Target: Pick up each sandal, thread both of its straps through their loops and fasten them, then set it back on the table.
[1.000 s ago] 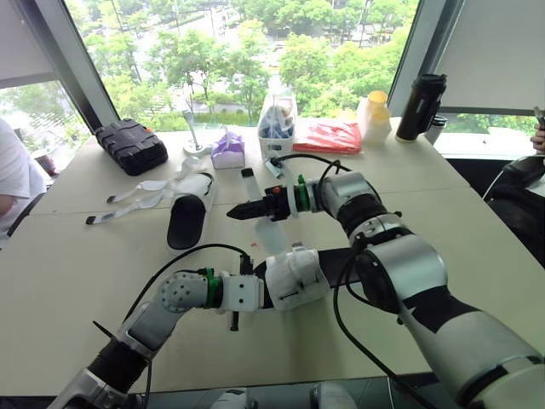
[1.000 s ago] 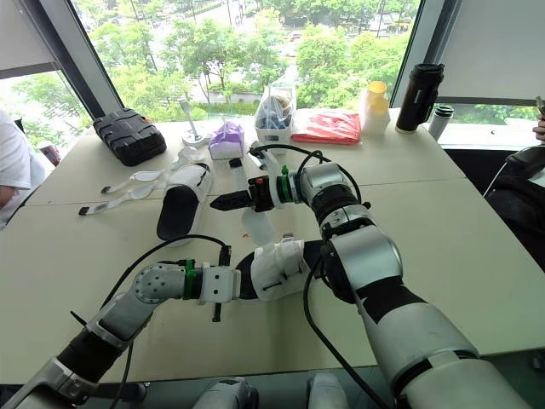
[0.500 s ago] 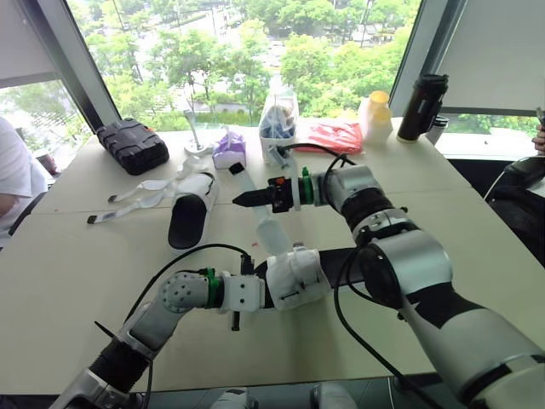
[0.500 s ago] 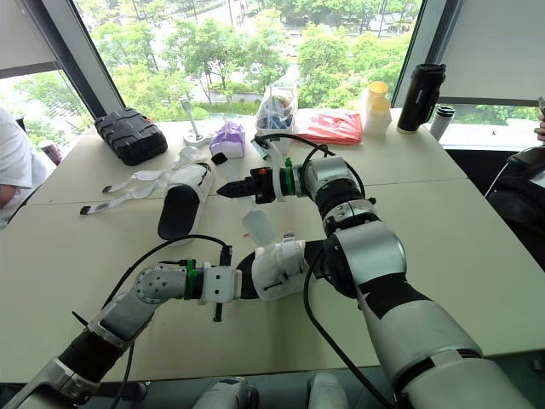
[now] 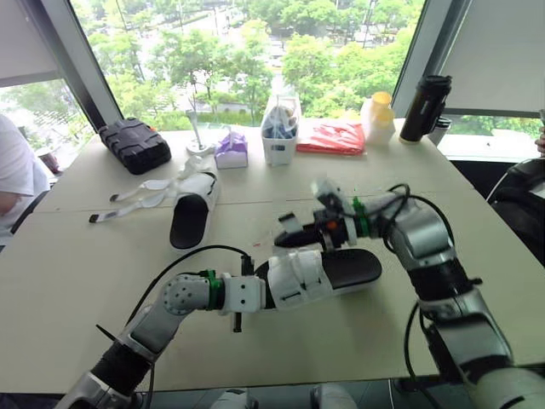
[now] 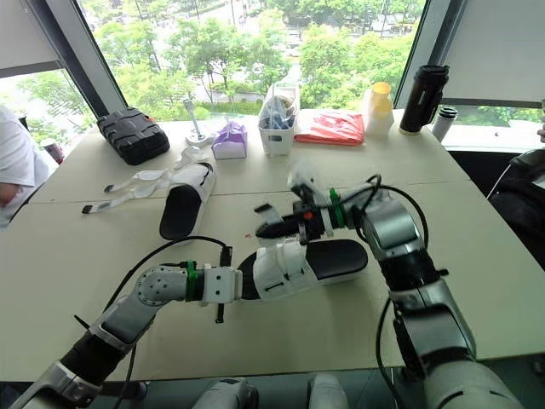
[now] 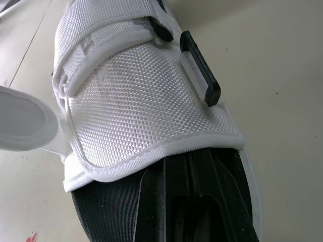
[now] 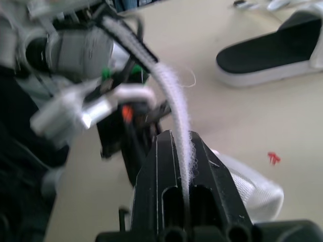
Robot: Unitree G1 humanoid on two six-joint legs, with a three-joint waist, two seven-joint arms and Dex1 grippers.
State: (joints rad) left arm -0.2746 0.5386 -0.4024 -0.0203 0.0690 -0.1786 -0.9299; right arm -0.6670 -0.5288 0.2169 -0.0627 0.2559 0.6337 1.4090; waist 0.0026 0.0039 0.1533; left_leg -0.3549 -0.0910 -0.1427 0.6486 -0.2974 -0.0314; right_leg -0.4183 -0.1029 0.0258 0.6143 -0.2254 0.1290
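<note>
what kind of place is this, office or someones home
Probably an office or lab meeting room: pale tables pushed together, a big window over treetops, and a black case and flask along it.

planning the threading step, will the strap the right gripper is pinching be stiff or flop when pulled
Likely floppy: the strap bends in a curve above the right gripper rather than standing straight. Probably light, since it looks thin. Its fuzzy face should help it resist slipping from the grip.
</note>
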